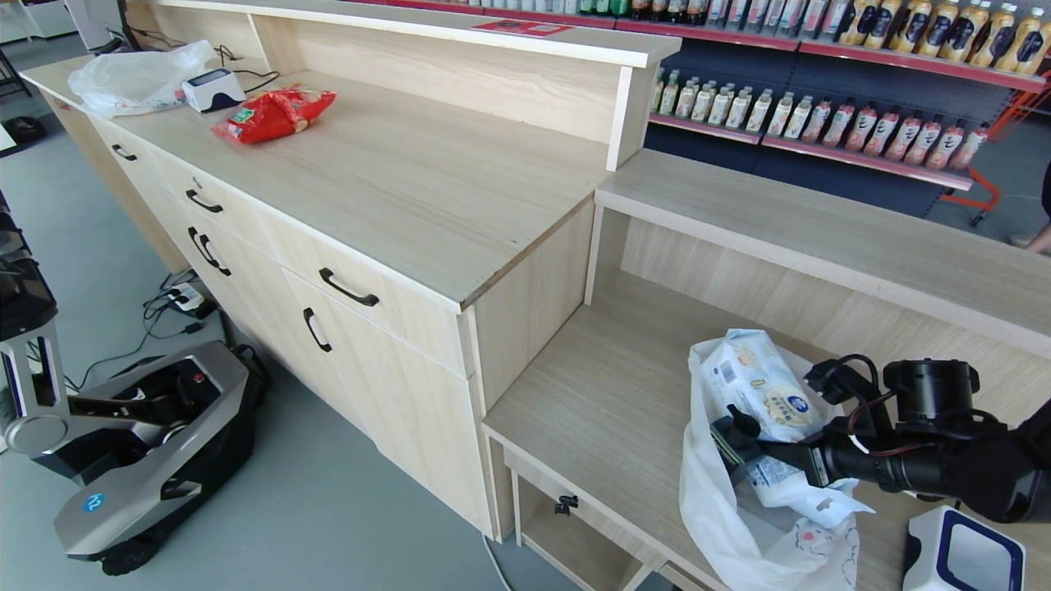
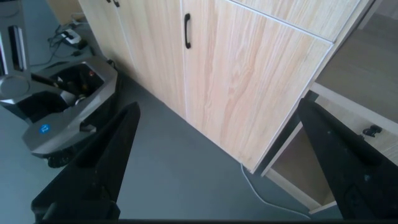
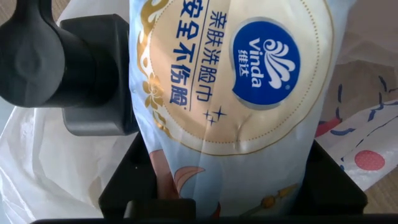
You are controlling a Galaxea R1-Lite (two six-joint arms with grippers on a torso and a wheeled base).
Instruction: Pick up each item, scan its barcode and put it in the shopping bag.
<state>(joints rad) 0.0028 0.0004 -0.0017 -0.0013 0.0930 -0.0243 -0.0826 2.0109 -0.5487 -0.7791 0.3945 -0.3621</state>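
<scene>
My right gripper point(image 1: 735, 439) is shut on a white and pale blue tissue pack point(image 1: 759, 386), which stands tilted in the mouth of the white shopping bag point(image 1: 739, 525) on the low counter. Seen close in the right wrist view, the tissue pack point(image 3: 236, 106) sits between the black fingers point(image 3: 121, 186), with the bag's plastic point(image 3: 37, 162) beneath. A red snack bag point(image 1: 275, 115) lies far off on the high counter beside a small white scanner point(image 1: 212, 89). My left gripper point(image 2: 214, 168) hangs open over the grey floor beside the cabinet doors, holding nothing.
A second white scanner point(image 1: 965, 554) stands on the low counter just right of the bag. A crumpled plastic bag point(image 1: 135, 78) lies at the far end of the high counter point(image 1: 394, 180). Bottle shelves point(image 1: 821, 115) stand behind. Cables point(image 1: 164, 312) lie on the floor.
</scene>
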